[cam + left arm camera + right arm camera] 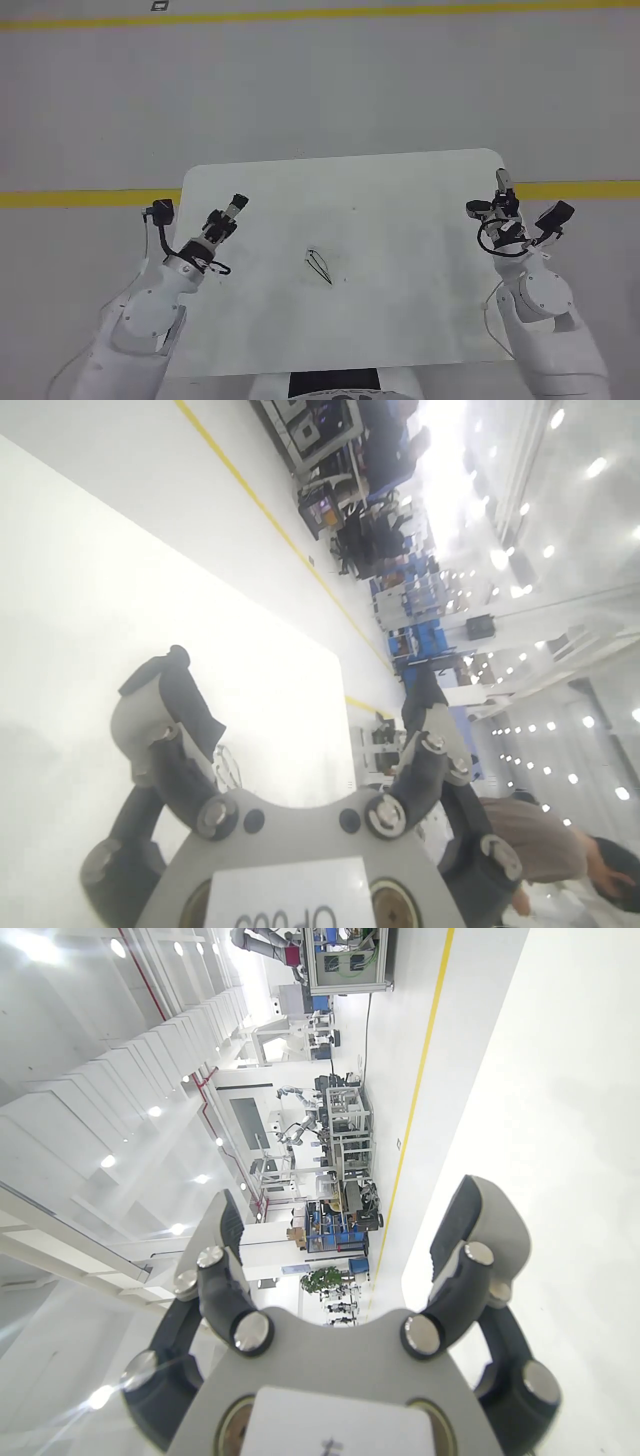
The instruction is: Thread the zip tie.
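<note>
A thin black zip tie (319, 265), bent into a narrow loop, lies flat near the middle of the white table (400, 200). My left gripper (229, 216) hovers over the table's left side, well to the left of the tie. Its fingers (165, 690) stand wide apart, open with nothing between them. My right gripper (503, 196) sits at the table's right edge, far right of the tie. It is open too, and its fingers (460, 1223) hold nothing. Neither gripper touches the tie.
Around the table lies pale grey floor with yellow lines (90, 198) behind and beside it. The wrist views look out across the table edge (340, 680) into a hall with racks and machines (345, 1138).
</note>
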`<state>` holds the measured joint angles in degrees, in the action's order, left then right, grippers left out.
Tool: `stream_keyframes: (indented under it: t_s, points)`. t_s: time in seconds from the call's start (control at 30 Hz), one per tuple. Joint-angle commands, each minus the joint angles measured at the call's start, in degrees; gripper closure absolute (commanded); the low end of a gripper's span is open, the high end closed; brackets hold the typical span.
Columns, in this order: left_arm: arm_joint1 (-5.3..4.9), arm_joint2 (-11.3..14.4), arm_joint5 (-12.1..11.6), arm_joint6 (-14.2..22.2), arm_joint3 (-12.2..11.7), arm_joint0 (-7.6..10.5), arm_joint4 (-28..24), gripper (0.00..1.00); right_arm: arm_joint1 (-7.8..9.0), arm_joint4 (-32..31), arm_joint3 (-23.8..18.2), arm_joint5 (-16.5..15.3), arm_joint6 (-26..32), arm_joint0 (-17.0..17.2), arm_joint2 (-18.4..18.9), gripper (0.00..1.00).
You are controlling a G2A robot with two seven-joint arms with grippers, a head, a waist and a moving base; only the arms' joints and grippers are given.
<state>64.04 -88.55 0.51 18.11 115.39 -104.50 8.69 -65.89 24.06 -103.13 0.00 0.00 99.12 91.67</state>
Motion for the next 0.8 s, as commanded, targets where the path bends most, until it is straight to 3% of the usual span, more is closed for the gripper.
stream_keyframes:
  t_s: [0.0, 0.23, 0.3, 0.47, 0.6, 0.77]
  points:
    - [0.00, 0.07, -0.06, 0.02, 0.17, -0.07, 0.30, 0.00, 0.00, 0.00, 0.00, 0.00, 0.00, 0.00, 0.00, 0.00]
    - [0.00, 0.07, -0.06, 0.02, 0.17, -0.07, 0.30, 0.00, 0.00, 0.00, 0.00, 0.00, 0.00, 0.00, 0.00, 0.00]
    - [-0.11, 0.27, 0.67, 0.53, 0.84, 0.25, 2.92, 0.00, 0.00, 0.00, 0.00, 0.00, 0.00, 0.00, 0.00, 0.00]
    - [-0.47, 2.88, 6.53, 5.33, 5.58, 0.66, 11.24, 0.00, 0.00, 0.00, 0.00, 0.00, 0.00, 0.00, 0.00, 0.00]
    - [-0.68, 5.90, 13.34, 9.53, 8.72, 0.99, 18.40, 0.00, 0.00, 0.00, 0.00, 0.00, 0.00, 0.00, 0.00, 0.00]
    - [-0.69, 6.26, 13.98, 9.51, 9.11, 1.20, 19.40, 0.00, 0.00, 0.00, 0.00, 0.00, 0.00, 0.00, 0.00, 0.00]
